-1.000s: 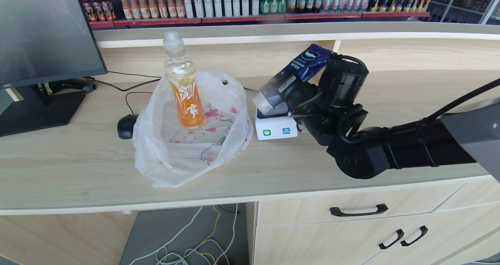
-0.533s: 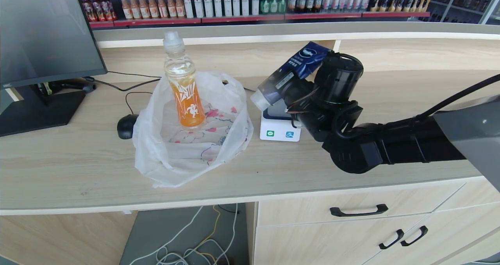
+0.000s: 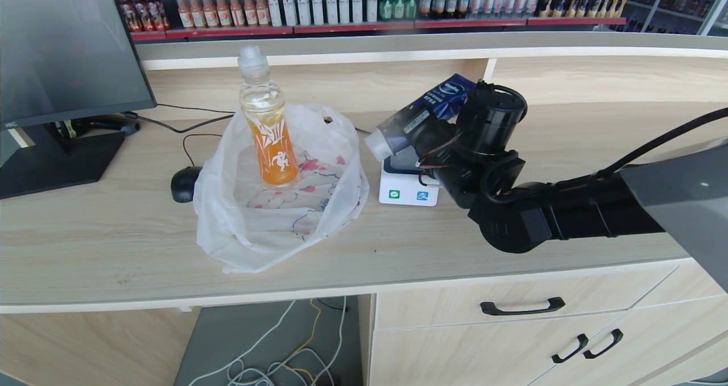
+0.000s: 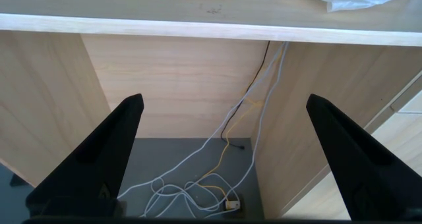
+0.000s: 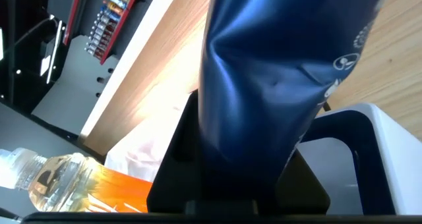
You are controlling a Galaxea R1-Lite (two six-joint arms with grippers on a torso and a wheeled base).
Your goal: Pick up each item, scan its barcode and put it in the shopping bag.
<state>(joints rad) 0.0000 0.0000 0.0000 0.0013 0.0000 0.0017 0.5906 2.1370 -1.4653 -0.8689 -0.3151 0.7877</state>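
- Right claw (image 3: 430, 135) clamped round the tube's (image 3: 422, 112) middle, over the scanner (image 3: 405, 191).
- Tube looks soft, light and slick; a mid-body hold seems safest.
- Left claw (image 4: 223, 105) gapes, empty.

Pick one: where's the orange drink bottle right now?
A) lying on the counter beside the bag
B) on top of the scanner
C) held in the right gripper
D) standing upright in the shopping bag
D: the orange drink bottle stands upright inside the shopping bag, while the right gripper holds a blue pouch over the scanner.
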